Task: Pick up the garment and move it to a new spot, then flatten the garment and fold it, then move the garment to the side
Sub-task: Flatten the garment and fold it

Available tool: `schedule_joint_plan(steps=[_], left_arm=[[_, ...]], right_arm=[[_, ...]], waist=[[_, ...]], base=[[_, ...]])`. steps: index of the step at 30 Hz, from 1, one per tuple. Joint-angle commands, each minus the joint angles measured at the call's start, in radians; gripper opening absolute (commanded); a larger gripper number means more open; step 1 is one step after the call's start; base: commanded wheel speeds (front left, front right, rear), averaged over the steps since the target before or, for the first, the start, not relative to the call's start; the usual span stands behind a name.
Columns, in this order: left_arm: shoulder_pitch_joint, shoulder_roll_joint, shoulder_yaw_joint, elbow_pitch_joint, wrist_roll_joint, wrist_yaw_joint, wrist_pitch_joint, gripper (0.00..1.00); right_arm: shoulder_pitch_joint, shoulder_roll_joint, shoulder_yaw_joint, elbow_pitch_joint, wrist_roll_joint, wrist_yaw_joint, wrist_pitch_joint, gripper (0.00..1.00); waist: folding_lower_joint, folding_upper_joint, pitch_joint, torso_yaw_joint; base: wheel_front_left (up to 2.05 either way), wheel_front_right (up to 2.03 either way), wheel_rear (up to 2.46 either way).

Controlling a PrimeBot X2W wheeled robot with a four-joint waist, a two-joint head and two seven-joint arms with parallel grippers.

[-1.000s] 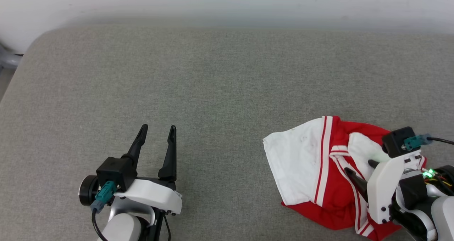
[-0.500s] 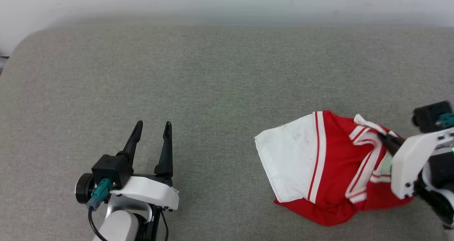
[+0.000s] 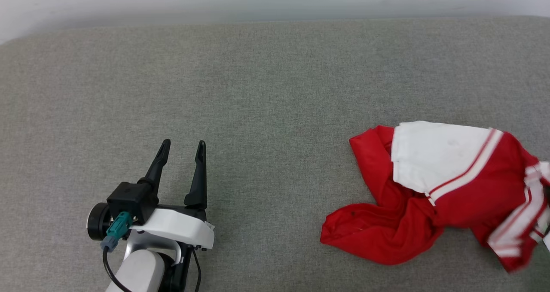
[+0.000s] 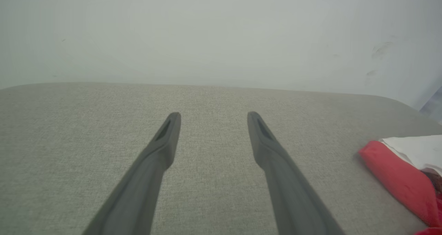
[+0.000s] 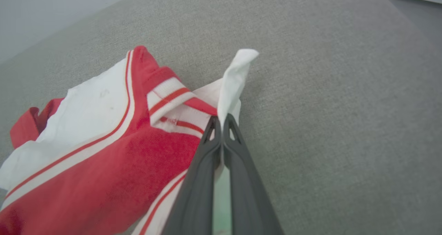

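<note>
Clamps the right pincer [image 5: 222,119] shut on a white fold of the garment [image 3: 455,197], the two dark fingers pressed together with cloth pinched between the tips and a white flap standing up just past them. Holds the left pincer [image 3: 183,144] wide open and gripping nothing, well above a bare stretch of the grey fabric-covered counter [image 3: 275,81] at the lower left of the head view, fingertips pointing toward the far edge and the pale wall [image 4: 221,27] behind it. Has the garment bunched at the right side of the counter, well apart from the left pincer and running off the right edge of the head view. Shows there a white panel edged with a red-and-white stripe on top, a rumpled red part trailing toward the near edge, and striped trim at the far right. Catches one red-and-white edge of the garment at the right border of the left wrist view, resting on the counter.
</note>
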Motion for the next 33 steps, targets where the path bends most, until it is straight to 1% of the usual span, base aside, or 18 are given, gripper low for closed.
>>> schedule_joint_plan(steps=[1,4,5,6,7,8,11,14,18,21,26,33], left_arm=[[-0.009,0.007,-0.003,-0.002,0.003,0.000,-0.002,1.00],[-0.012,0.010,-0.005,-0.004,0.003,0.002,0.001,1.00],[-0.014,0.011,-0.005,-0.004,0.003,0.001,0.002,1.00],[-0.015,0.012,-0.005,-0.003,0.002,0.000,0.002,1.00],[-0.016,0.013,-0.005,-0.003,0.001,0.001,0.003,1.00],[-0.017,0.014,-0.005,-0.002,0.000,0.002,0.003,1.00],[-0.014,0.018,-0.004,0.000,-0.004,0.004,0.005,1.00],[-0.010,0.019,-0.006,0.001,-0.006,0.005,0.006,1.00],[-0.001,0.018,-0.010,0.005,-0.010,0.008,0.007,1.00],[0.005,0.015,-0.015,0.008,-0.010,0.007,0.007,1.00],[0.015,0.015,-0.023,0.014,-0.015,0.010,0.016,1.00],[0.019,0.035,-0.025,0.008,-0.017,0.014,0.042,1.00]], right_arm=[[0.021,0.033,-0.051,0.055,0.021,-0.001,-0.034,0.00],[0.031,0.073,-0.118,0.140,0.041,-0.001,-0.088,0.00],[0.031,0.082,-0.134,0.166,0.046,-0.001,-0.105,0.25],[0.029,0.088,-0.151,0.189,0.052,-0.001,-0.125,0.57],[0.024,0.094,-0.162,0.207,0.057,-0.001,-0.145,0.97],[0.017,0.101,-0.169,0.223,0.060,-0.001,-0.166,1.00],[-0.005,0.110,-0.174,0.239,0.048,-0.001,-0.261,1.00],[-0.007,0.112,-0.156,0.221,0.015,-0.001,-0.375,1.00],[0.005,0.109,-0.107,0.173,-0.059,-0.001,-0.516,1.00],[0.023,0.117,-0.055,0.131,-0.110,-0.001,-0.582,1.00],[0.051,0.132,0.045,0.049,-0.168,-0.001,-0.624,1.00],[0.121,0.151,0.172,-0.089,-0.199,-0.001,-0.632,1.00]], waist=[[-0.0001,0.0000,0.007,-0.001],[-0.0001,0.0000,0.013,-0.001],[-0.0001,0.0000,0.015,-0.001],[-0.0001,0.0000,0.016,-0.001],[-0.0001,0.0000,0.016,-0.001],[-0.0001,0.0000,0.016,-0.003],[-0.0001,0.0000,0.012,-0.006],[-0.0001,0.0000,0.003,-0.009],[-0.0001,0.0000,-0.018,-0.010],[-0.0001,0.0000,-0.033,-0.008],[-0.0001,0.0000,-0.060,-0.005],[-0.0001,0.0000,-0.094,-0.007]], base=[[0.00,0.00,0.00],[0.00,0.00,0.00],[0.00,0.00,0.00],[0.00,0.00,0.00],[0.00,0.00,0.00],[0.00,0.00,0.00],[0.00,0.00,0.00],[0.00,0.00,0.00],[0.00,0.00,0.00],[0.00,0.00,0.00],[0.00,0.00,0.00],[0.00,0.00,0.00]])
